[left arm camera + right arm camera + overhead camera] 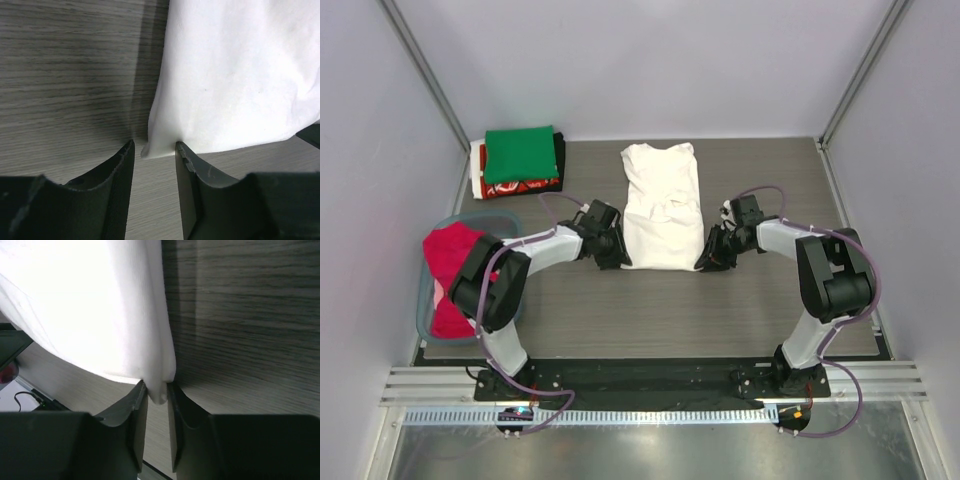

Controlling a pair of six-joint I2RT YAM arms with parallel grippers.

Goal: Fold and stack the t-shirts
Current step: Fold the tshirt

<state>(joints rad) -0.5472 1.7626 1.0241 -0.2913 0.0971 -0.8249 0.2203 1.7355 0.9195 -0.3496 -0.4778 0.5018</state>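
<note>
Woodgrain table [670, 312], soft white t-shirt [662, 205], left end effector [154, 148] apart, right end effector [156, 388] closing on it.

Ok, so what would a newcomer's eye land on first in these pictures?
The white t-shirt lying mid-table, with an arm at each near corner: the right jaws are closing on their corner, while the left jaws stand open around theirs. Next comes the folded stack topped by a green t-shirt at the far left. Then the grey-blue tub holding red cloth at the left edge.
</note>
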